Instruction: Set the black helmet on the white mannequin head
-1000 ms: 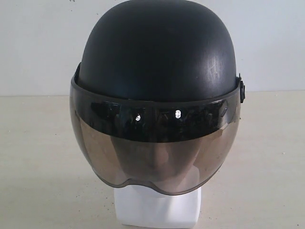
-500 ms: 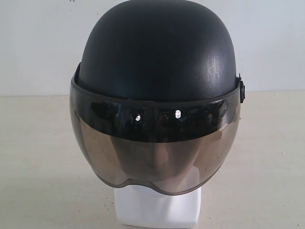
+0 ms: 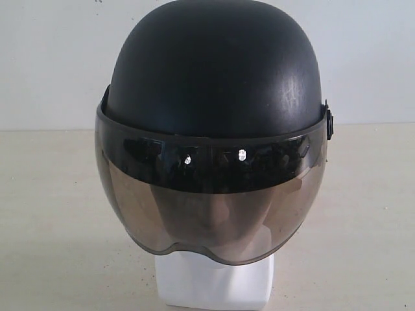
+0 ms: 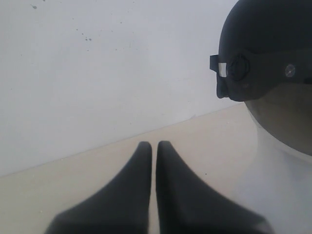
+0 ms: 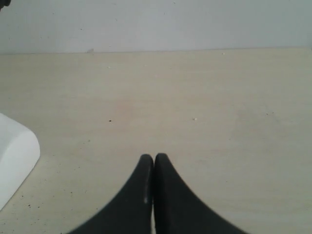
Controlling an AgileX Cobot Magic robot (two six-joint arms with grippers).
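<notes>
Well, the black helmet sits squarely on the white mannequin head — shell over the crown, smoky visor down across the face, only the blocky neck showing beneath, standing on the pale table. Neither pincer touches it: the left gripper hangs beside the head, fingers closed on nothing — the right gripper likewise closed and empty above the table.

Beige table, 1 white mannequin head upright on it, ctr
</notes>
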